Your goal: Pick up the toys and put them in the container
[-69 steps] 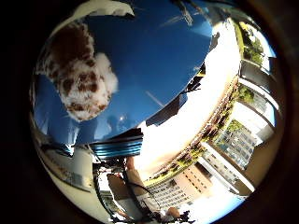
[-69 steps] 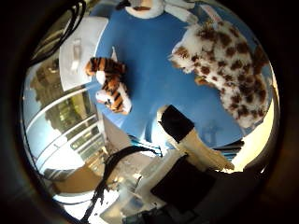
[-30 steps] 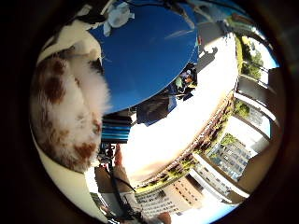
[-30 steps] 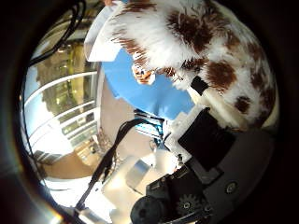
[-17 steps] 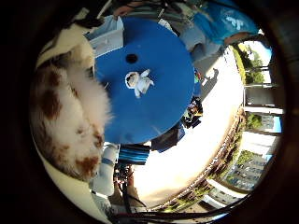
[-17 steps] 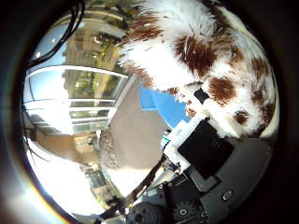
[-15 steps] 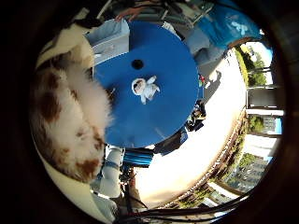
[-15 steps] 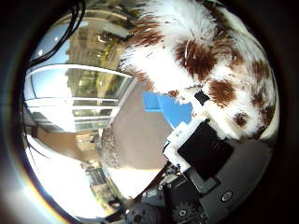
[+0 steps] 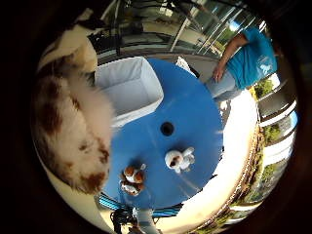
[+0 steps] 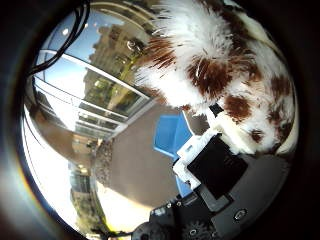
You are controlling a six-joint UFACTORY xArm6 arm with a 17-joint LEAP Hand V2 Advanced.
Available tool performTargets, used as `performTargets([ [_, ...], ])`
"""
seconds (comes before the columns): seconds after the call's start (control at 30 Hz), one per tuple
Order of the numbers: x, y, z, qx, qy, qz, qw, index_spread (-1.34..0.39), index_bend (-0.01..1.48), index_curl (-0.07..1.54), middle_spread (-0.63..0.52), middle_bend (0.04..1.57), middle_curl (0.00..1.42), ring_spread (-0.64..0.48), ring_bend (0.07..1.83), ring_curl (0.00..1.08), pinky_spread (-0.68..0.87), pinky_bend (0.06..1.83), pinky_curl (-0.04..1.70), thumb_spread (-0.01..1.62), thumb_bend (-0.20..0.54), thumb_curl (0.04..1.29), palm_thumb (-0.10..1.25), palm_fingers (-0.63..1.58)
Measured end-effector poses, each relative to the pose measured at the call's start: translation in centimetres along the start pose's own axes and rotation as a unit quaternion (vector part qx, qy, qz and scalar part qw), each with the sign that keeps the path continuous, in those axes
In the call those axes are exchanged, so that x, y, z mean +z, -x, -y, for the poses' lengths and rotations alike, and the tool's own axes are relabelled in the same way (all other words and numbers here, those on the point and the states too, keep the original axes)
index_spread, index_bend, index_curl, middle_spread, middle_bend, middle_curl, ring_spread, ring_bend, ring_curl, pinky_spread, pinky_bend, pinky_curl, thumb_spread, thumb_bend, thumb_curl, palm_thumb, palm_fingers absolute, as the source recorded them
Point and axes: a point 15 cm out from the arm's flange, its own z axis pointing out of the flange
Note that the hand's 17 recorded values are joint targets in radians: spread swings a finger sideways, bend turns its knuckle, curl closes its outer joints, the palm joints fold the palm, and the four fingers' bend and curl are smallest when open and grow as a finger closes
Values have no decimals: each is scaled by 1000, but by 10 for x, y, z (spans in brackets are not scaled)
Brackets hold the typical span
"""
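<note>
A white plush toy with brown spots (image 10: 215, 70) fills much of the right thumb side palm view, pressed against my hand (image 10: 215, 165), whose fingers are curled on it. It also shows close to the palm in the right little finger side palm view (image 9: 68, 117). I hold it high above a round blue table (image 9: 195, 117). On the table stand a white open container (image 9: 132, 88), a small white toy (image 9: 176, 158) and a small orange striped toy (image 9: 132, 176).
A dark hole (image 9: 167, 128) marks the table's middle. A person in a blue shirt (image 9: 249, 54) stands beyond the table's far edge. Railings and buildings lie around the paved yard (image 10: 130, 170).
The plush was grasped and lifted off the blue table. The views have swung since; the container and the orange toy now show below, and the plush stays against the palm.
</note>
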Motion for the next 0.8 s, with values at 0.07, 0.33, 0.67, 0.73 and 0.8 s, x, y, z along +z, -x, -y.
performTargets([
  [0.07, 21, 3, 16, -6, -27, -4, 1000, -841, 1053, 515, -220, 1318, 1086, -107, 1567, 821, 111, 1653, 846, 1056, -17, 848, 942, 750],
  [0.33, 100, 1, 41, -22, -80, -19, 996, -813, 1034, 671, -206, 1357, 1067, -106, 1593, 818, 111, 1660, 866, 1032, -27, 875, 890, 735],
  [0.67, 145, -31, 29, -25, -69, -35, 997, -597, 888, 734, -145, 1012, 841, 56, 1330, 668, 232, 1460, 788, 1048, -62, 764, 649, 484],
  [0.73, 147, -31, 23, -30, -54, -33, 998, -528, 788, 729, -126, 817, 767, 105, 1287, 660, 270, 1479, 798, 1060, -58, 726, 611, 157],
  [0.8, 146, -34, 14, -40, -35, -31, 998, -504, 621, 630, -87, 615, 650, 169, 1140, 569, 329, 1427, 741, 1080, -56, 668, 562, -97],
])
